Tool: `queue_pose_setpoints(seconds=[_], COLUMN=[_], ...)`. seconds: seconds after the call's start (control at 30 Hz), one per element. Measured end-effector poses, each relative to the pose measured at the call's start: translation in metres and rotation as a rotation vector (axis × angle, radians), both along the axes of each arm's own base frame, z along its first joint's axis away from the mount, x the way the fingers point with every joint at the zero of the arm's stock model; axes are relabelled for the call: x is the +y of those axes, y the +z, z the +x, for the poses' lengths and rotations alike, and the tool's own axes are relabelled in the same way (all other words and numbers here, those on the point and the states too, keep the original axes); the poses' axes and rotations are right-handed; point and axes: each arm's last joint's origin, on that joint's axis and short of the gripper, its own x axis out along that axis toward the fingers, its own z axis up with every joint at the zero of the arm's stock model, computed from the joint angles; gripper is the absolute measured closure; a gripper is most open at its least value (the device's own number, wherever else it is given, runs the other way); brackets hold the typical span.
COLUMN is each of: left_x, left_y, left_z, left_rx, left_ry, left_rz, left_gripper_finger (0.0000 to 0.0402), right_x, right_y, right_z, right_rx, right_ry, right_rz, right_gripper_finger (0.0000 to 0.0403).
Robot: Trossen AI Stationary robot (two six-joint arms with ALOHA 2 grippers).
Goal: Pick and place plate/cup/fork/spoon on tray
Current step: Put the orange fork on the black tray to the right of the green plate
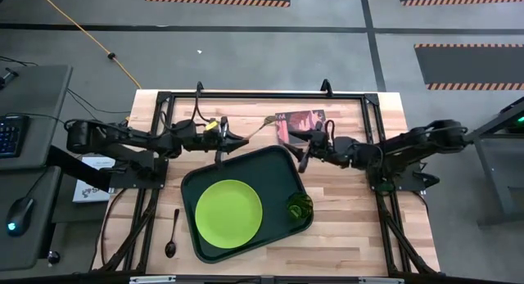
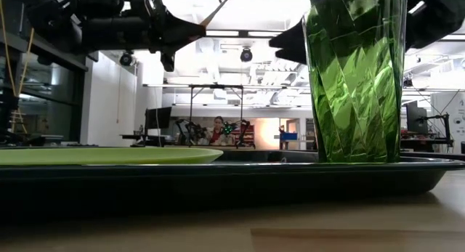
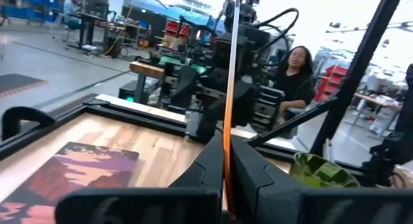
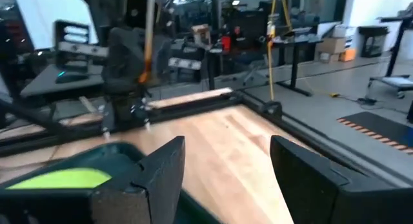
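The dark-green tray (image 1: 278, 165) lies mid-table. On it rest the lime-green plate (image 1: 228, 212) flat and the green cup (image 1: 299, 206) upright at its right corner. The spoon (image 1: 172, 233) lies on the wood left of the tray. My left gripper (image 1: 239, 140) hovers over the tray's far edge, shut on the fork (image 1: 260, 127), whose tines point toward the table's far right. My right gripper (image 1: 300, 150) hangs open and holding nothing above the tray's far right corner, facing the left gripper; its two fingers stand wide apart in the right wrist view (image 4: 226, 166). My left gripper pinches the fork's orange handle (image 3: 226, 161) between its two fingers. The fingers lie level, pointing toward the table's right, and the fork runs along them and sticks out past their tips. The fork is lifted clear of tray and table, its silver end (image 3: 233, 37) farthest from the fingers.
A small reddish picture book (image 1: 300, 123) lies on the table just beyond the tray, under the fork's tip and beside the right gripper. Black frame rails (image 1: 262, 94) run round the table. Bare wood shows right of the tray. People sit in the room behind.
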Motion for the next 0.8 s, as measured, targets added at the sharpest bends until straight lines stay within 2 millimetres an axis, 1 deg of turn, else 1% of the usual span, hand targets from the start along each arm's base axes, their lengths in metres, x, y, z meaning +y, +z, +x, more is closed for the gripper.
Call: queue_pose_setpoints(seconds=[0.13,0.23,0.53,0.67,0.8], left_x=[-0.001,-0.001,-0.001,-0.001,-0.004], left_y=[0.001,0.001,0.001,0.000,0.000], left_z=[0.000,0.000,0.000,0.000,0.001], left_rx=[-0.008,-0.008,-0.007,-0.001,0.004], left_ry=[-0.011,-0.011,-0.010,-0.011,-0.019], left_rz=[-0.011,-0.017,-0.052,-0.054,-0.048], left_gripper_finger=[0.0401,0.0401,0.0401,0.0401,0.0401], right_x=[-0.005,-0.006,-0.007,-0.008,-0.008], right_y=[0.003,0.008,0.024,0.033,0.045], right_z=[0.011,0.021,0.048,0.058,0.063], right_rx=[-0.035,-0.049,-0.061,-0.076,-0.105], right_ry=[0.008,0.039,0.027,-0.017,-0.029], right_rz=[-0.009,-0.043,-0.136,-0.157,-0.184], right_gripper_finger=[0.0182,0.0182,0.0182,0.0182,0.0182])
